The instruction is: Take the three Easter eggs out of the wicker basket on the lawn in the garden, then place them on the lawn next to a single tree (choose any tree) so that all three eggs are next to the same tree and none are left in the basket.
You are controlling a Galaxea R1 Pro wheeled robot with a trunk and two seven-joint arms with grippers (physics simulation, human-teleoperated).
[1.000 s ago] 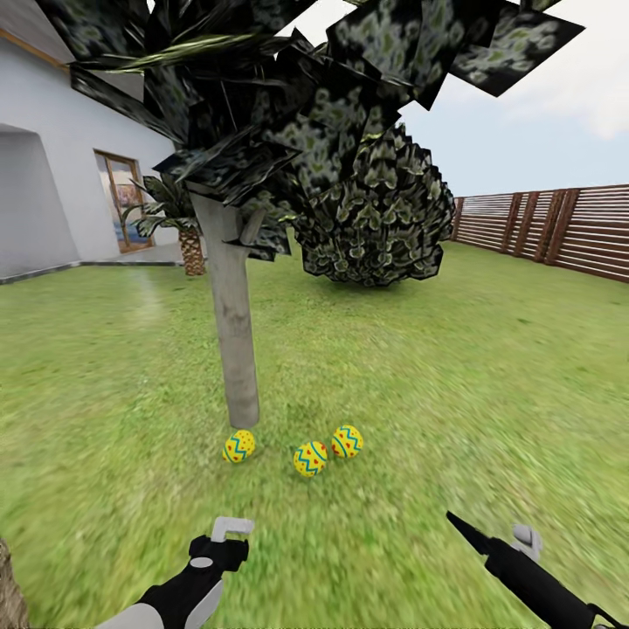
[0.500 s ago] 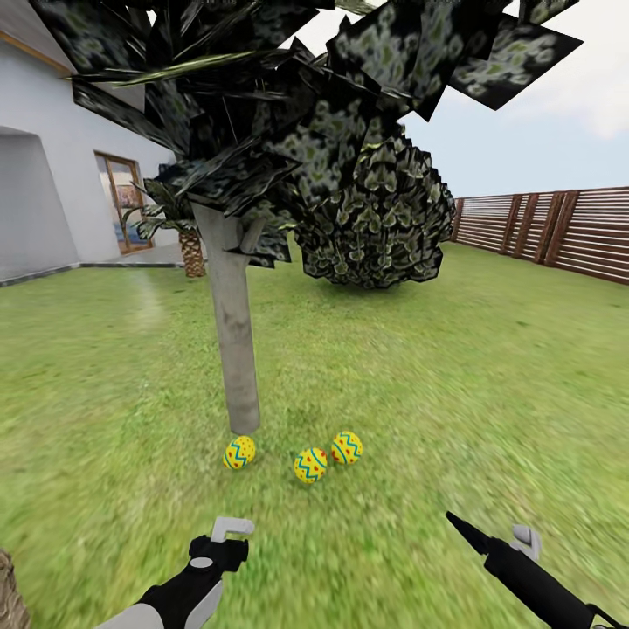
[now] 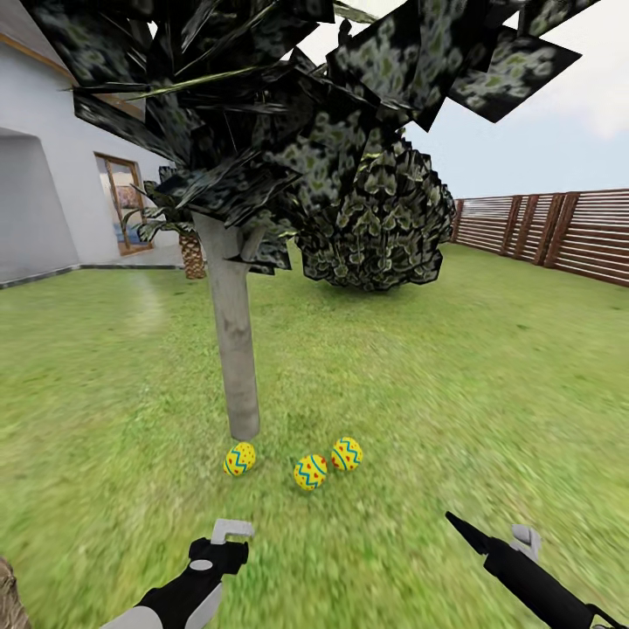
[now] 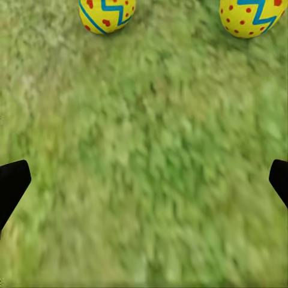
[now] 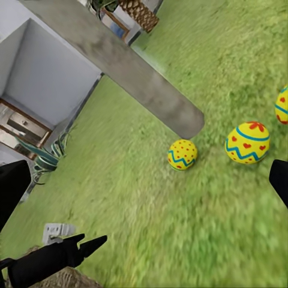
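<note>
Three Easter eggs, yellow with blue zigzags and red marks, lie on the lawn (image 3: 454,376) at the foot of the tree (image 3: 234,349). The left egg (image 3: 239,459) lies just below the pale trunk, and the other two (image 3: 310,472) (image 3: 347,454) lie close together to its right. Short of the eggs, my left gripper (image 3: 229,535) hovers open, and two eggs (image 4: 107,13) (image 4: 251,17) lie beyond its spread fingers. To the right my right gripper (image 3: 494,535) is open too, looking at the trunk (image 5: 120,66) and the eggs (image 5: 182,154) (image 5: 247,142). Nothing is held. Too little of a brown textured sliver (image 3: 7,598) shows to tell whether it is the wicker basket.
A white house (image 3: 44,201) with a door stands at the back left, with a short palm (image 3: 188,240) in front of it. A dense dark shrub (image 3: 376,227) sits behind the tree. A brown slatted fence (image 3: 559,231) runs along the right. The tree's low crown hangs overhead.
The whole picture has shifted slightly, so the tree and eggs sit a little lower in the head view. The eggs keep their places by the trunk, and both grippers hold the same pose.
</note>
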